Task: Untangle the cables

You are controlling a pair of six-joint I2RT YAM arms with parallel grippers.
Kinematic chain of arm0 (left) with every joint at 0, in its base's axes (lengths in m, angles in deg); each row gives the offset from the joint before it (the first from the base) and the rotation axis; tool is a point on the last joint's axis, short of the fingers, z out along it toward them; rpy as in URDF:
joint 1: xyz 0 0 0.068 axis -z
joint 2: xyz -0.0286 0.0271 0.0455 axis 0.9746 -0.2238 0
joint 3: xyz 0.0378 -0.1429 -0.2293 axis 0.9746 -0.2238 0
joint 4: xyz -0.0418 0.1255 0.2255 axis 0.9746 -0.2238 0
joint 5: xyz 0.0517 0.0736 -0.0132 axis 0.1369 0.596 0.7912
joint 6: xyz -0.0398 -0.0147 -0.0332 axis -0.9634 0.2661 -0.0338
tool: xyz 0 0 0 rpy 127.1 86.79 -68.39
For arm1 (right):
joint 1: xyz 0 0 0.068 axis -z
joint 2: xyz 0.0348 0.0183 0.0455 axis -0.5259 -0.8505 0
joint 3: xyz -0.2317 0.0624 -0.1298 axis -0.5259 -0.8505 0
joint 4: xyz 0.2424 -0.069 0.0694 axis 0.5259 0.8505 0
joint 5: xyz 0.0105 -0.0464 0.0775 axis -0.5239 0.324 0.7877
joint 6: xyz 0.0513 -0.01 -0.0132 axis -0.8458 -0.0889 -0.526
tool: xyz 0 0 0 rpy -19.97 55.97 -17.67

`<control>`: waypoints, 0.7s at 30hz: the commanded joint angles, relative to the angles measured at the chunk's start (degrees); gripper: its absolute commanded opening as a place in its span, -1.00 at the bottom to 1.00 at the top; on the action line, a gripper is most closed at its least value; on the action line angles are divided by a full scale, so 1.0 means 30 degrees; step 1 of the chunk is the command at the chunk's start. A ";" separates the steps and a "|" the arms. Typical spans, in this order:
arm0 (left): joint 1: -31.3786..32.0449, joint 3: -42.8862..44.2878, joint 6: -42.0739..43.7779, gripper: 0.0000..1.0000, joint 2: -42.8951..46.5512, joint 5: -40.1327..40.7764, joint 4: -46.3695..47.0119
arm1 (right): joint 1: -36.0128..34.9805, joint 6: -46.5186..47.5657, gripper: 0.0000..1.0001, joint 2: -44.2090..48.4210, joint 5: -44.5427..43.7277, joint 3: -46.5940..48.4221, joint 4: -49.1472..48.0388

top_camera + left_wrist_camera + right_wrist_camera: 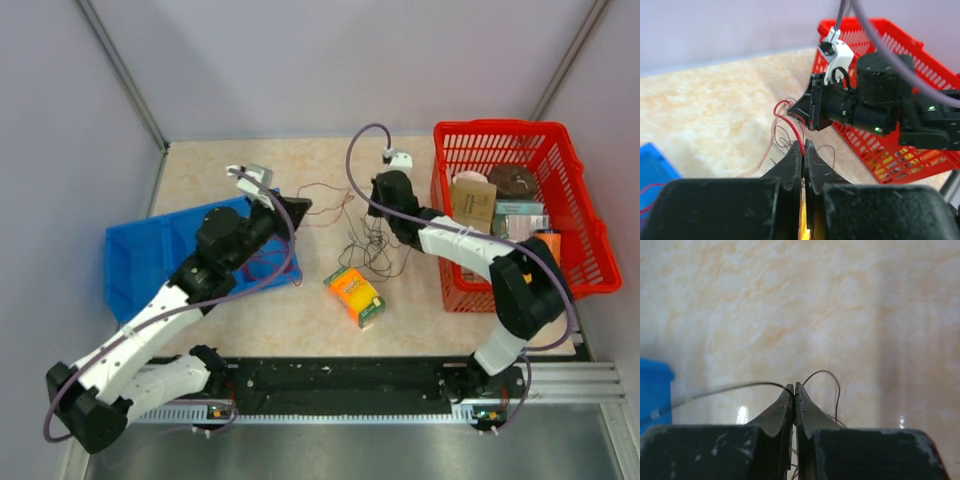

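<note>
**wirenoob:** ok, so where are the cables [368, 246] sitting right now?

**benchrat:** Both arms have a strand. The left fingers [803, 146] are pressed together on a glossy red strand. It comes up out of the tips and curls into a small loop just ahead of them. The right fingers [794, 388] are pinched tight too, on a hair-thin blackish wire. That one arcs away to their left and bends into a narrow hoop on their right.

**wirenoob:** how close are the two sets of tips?

**benchrat:** Fairly near each other, but with a clear gap, the left ones well higher. The red loop reaches the right fingers, but I can't tell if it touches them. The rest is a loose dark scribble of loops lying on the worktop [200, 180] below and between both tips. That surface is smooth beige with a marbled pattern.

**wirenoob:** anything else around?

**benchrat:** A small orange-and-green box [355, 295] lies just beside the scribble, nearer the arm bases. A smooth blue plastic bin [140, 262] sits behind the left fingers, under that arm. A red lattice basket [575, 200] stands behind the right fingers.
</note>
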 commanded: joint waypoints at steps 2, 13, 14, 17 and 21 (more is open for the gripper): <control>-0.0135 0.3235 0.2406 -1.00 0.4605 0.4254 -0.5172 | 0.0200 -0.0589 -1.00 -0.1697 -0.6489 0.2812 -0.0636; -0.0164 0.5995 0.2734 -1.00 0.5318 1.0559 -0.9400 | 0.0552 0.0117 -1.00 -0.0706 -0.3972 0.0501 -0.2393; -0.0165 0.5732 0.2731 -1.00 0.5054 1.0298 -0.8965 | 0.0552 0.0117 -1.00 -0.0501 -0.3797 0.0208 -0.2568; -0.0164 0.5466 0.2411 -1.00 0.4351 0.9711 -0.8258 | 0.0552 0.0263 -1.00 -0.0089 -0.3445 -0.0379 -0.2979; -0.0427 0.5204 0.2204 -1.00 0.3209 0.9769 -0.7206 | 0.0552 0.0381 -1.00 0.0058 -0.3092 -0.0615 -0.3301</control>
